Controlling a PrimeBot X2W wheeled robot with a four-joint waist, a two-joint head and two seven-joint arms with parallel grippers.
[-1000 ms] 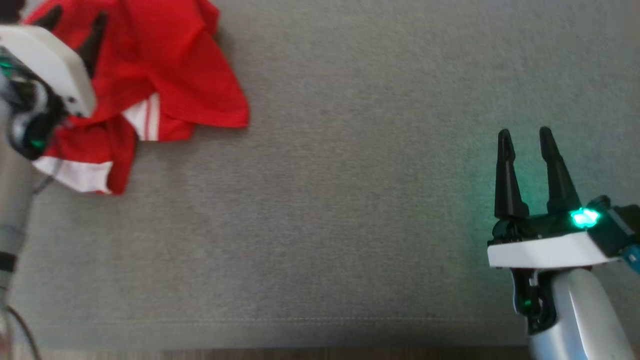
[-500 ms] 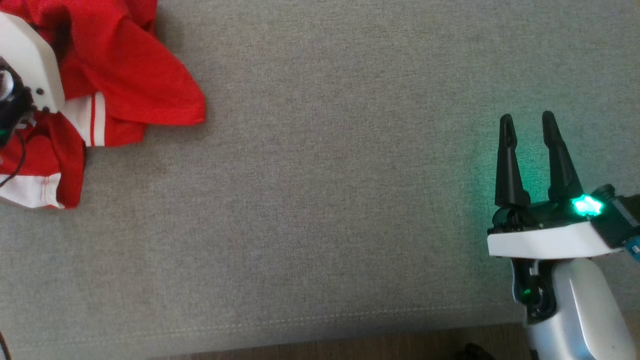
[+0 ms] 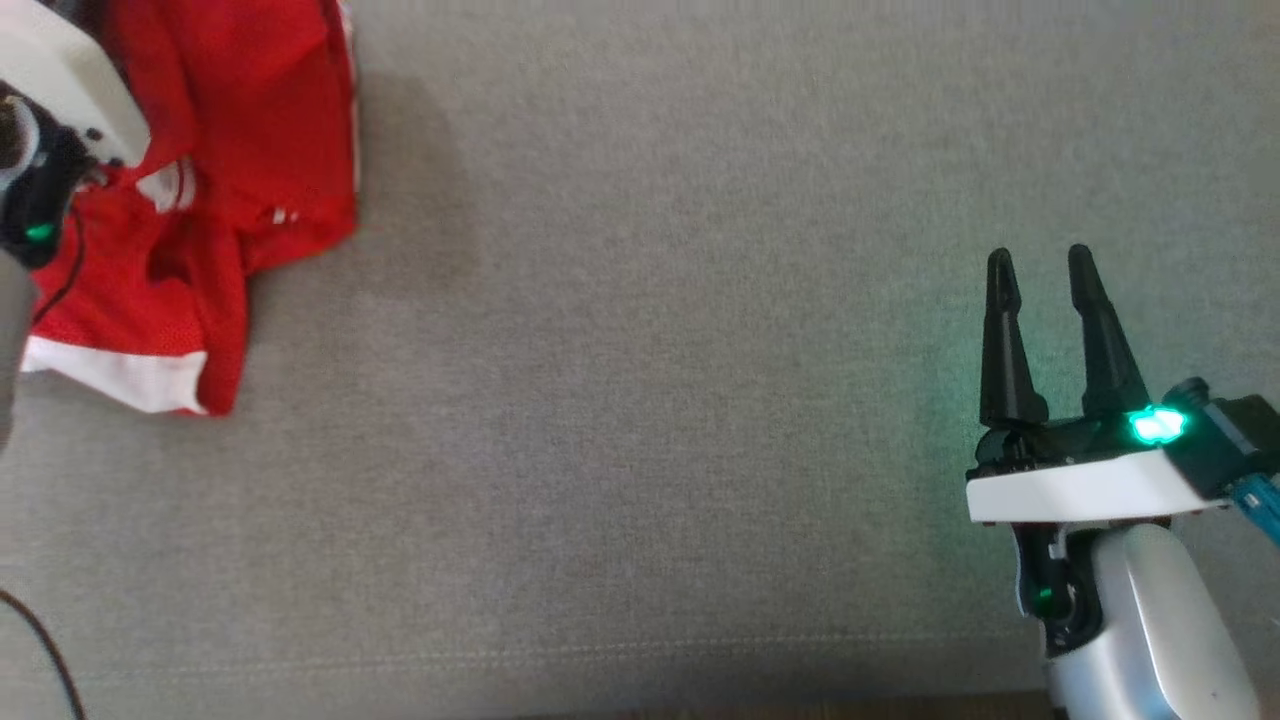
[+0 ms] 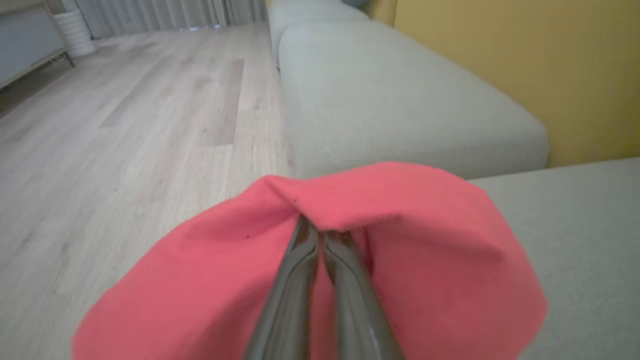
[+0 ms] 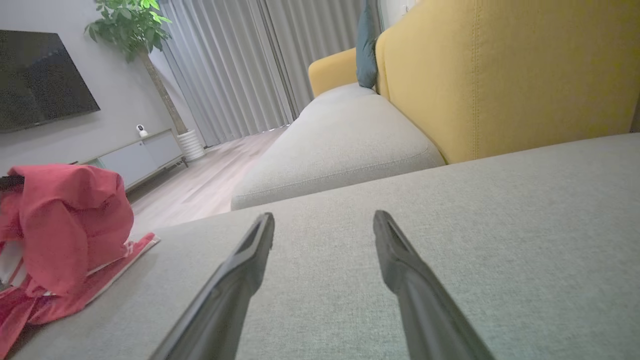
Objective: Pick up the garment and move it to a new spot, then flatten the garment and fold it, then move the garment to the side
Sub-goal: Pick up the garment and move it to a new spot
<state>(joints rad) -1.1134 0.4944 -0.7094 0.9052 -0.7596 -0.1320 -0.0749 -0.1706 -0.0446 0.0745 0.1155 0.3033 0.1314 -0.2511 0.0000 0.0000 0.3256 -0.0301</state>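
The garment (image 3: 250,150) sat bunched at the upper left of the head view, partly raised off the sofa (image 3: 640,400). The left gripper (image 4: 320,231) pinched its red cloth tight. At lower right, the right gripper (image 3: 1040,262) stood parted, empty.

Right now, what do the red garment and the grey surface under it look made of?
Red garment: thin, matte sports-jersey knit, probably synthetic mesh; fine holes show near the white hem band, and it drapes limply from the left end effector. Grey surface: matte woven upholstery over padding, likely; visible weave grain and a stitched seam along the front edge.
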